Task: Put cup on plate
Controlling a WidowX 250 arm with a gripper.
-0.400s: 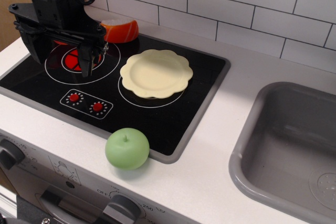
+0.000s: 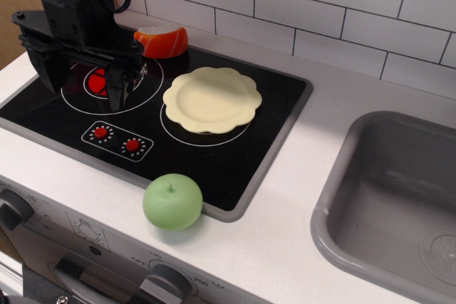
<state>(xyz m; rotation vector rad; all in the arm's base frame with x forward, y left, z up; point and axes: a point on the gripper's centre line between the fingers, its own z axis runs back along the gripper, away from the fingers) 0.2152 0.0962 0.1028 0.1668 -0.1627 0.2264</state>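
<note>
White-tiled wall behind a black toy hob (image 2: pixel 235 154); the gripper (image 2: pixel 84 85) points down at far left, jaws spread above the left burner.

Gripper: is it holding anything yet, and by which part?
Not yet. The gripper hovers over the left burner, its jaws open and empty.

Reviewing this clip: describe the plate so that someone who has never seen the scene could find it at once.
Start at the black stovetop set in the white counter, left of the grey sink. The plate lies flat on the stove's right burner ring, with nothing on it. It is pale cream-yellow with a wavy scalloped rim, unlike the round green apple at the stove's front edge and the orange piece with a white top by the tiled wall.
</note>
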